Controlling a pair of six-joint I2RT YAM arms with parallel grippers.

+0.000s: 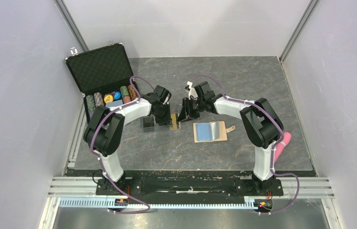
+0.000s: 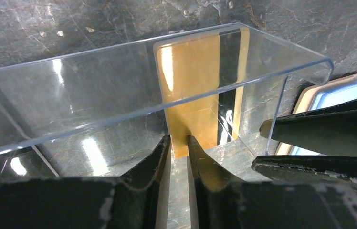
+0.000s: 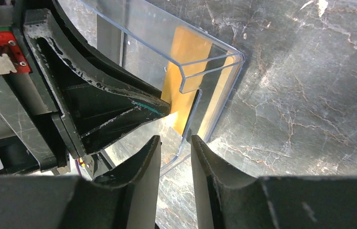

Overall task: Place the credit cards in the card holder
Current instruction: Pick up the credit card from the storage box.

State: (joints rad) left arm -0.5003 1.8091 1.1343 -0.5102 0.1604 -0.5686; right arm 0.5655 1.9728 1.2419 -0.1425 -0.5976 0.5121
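Left fingers point(image 2: 155, 160) are bracketing the gold card point(image 2: 191, 71), grip uncertain; right fingers point(image 3: 143, 164), slightly parted, are straddling the clear sleeve point(image 3: 224, 81), best steadying it.

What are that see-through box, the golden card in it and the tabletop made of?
The clear box looks like rigid glossy plastic: see-through, its edges catching sharp reflections. The gold card is probably plastic with a metallic sheen and a dark stripe. The table is dark, veined and stone-like; real stone or printed laminate, I cannot tell.
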